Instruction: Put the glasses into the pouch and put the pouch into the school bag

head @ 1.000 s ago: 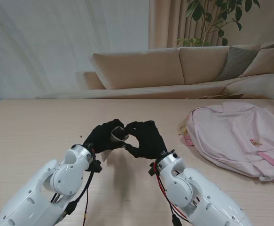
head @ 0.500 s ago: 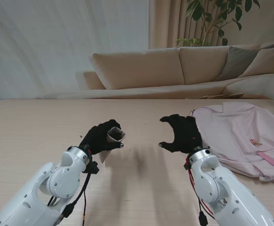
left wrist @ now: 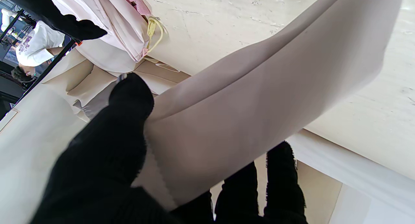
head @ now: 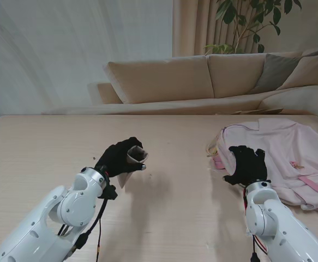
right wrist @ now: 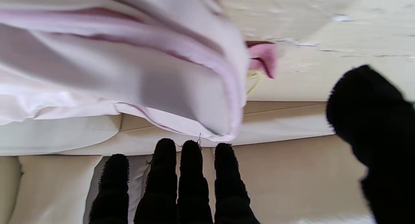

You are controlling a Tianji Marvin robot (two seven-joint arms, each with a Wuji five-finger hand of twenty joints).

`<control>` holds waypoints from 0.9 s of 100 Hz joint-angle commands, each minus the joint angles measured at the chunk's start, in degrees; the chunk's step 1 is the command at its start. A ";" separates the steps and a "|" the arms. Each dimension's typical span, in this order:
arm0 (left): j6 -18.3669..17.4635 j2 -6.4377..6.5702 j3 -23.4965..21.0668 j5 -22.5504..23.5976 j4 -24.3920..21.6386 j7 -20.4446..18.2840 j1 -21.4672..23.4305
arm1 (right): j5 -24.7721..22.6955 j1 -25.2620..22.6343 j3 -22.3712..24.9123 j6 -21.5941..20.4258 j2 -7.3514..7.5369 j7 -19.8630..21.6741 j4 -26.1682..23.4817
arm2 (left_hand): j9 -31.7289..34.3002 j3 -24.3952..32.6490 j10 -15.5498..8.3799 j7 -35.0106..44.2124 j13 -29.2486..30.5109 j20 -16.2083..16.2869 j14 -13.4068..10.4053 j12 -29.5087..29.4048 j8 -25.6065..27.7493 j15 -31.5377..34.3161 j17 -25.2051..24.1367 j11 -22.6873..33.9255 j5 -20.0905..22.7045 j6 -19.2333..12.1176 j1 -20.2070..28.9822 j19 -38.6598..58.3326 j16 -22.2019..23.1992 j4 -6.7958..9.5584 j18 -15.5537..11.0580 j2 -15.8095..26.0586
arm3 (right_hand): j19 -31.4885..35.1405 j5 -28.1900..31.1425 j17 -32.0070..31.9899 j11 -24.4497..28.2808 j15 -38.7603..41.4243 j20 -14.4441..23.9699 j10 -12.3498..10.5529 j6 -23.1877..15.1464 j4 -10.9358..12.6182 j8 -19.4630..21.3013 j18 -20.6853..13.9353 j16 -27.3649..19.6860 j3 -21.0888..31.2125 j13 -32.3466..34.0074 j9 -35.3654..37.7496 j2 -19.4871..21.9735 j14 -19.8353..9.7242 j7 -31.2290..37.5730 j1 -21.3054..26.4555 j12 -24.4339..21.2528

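**Holding a soft pouch while the free hand goes to the bag**

Gripping the beige pouch [head: 134, 158], the left hand [head: 118, 157] keeps it lifted off the desk [head: 39, 147], near the centre of the stand view. In the left wrist view the pouch [left wrist: 259, 97] looks like thin, limp cloth pinched between thumb and fingers [left wrist: 282, 172]. I judge it light and floppy, so it will sag and fold; taking hold near the mouth edge seems safest. The glasses are not visible; whether they are inside, I cannot tell. The right hand [head: 247, 164] has spread fingers and holds nothing, at the edge of the pink school bag [head: 289, 158], which lies at about three o'clock from the pouch. The bag is soft too, so its opening probably must be lifted.
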 commanded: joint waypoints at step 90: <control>0.08 -0.41 0.29 -0.98 -0.25 -1.02 0.01 | 4.84 7.64 -4.00 -3.22 -2.10 -18.96 15.58 | 0.41 0.48 0.20 5.32 0.39 0.65 0.82 0.35 2.93 0.26 -1.26 -0.36 3.19 -2.55 2.61 0.97 0.63 1.59 1.36 7.33 | 27.21 17.86 7.50 4.17 6.49 -8.29 5.60 -5.03 3.78 4.59 0.34 2.05 6.28 27.35 27.40 17.96 7.25 4.99 20.48 2.32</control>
